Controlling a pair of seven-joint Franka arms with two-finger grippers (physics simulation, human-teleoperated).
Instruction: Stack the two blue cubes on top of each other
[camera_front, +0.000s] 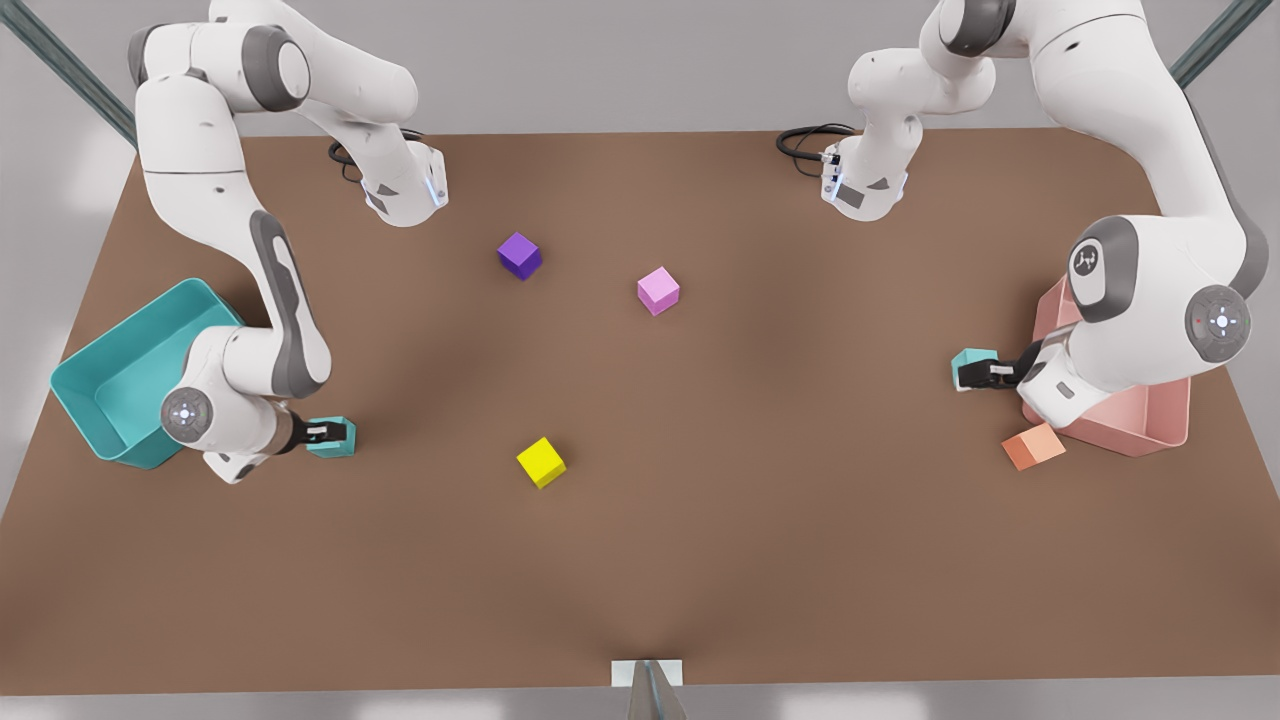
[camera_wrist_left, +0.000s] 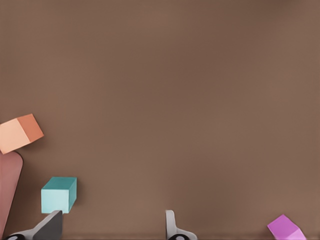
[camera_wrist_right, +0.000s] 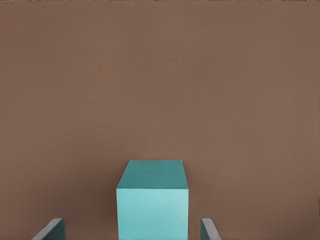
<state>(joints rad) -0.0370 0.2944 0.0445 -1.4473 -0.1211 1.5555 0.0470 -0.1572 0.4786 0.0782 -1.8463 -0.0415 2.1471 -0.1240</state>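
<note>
So the first blue cube (camera_front: 335, 440) (camera_wrist_right: 152, 205) sits flat on the table (camera_front: 700, 560) at the front view's left, just beside the big teal bin (camera_front: 95, 395). The right gripper (camera_front: 322, 433) (camera_wrist_right: 132, 229) is down around it, fingers spread wide with the cube between them and a gap showing on each side, so no pinch.

The second blue cube (camera_front: 968, 360) (camera_wrist_left: 59, 194) is well apart from it, over at the front view's right next to the pink bin (camera_front: 1150, 428). The left gripper (camera_front: 985, 373) (camera_wrist_left: 110, 227) is well above it, fingers spread too. In the left wrist view the cube sits just past one finger (camera_wrist_left: 47, 226) rather than between the pair.

An orange cube (camera_front: 1033, 446) (camera_wrist_left: 20, 132) lies near that same bin. A yellow cube (camera_front: 541, 462) sits nearer the middle, with a light pink cube (camera_front: 658, 290) and a purple cube (camera_front: 519, 255) farther back.
</note>
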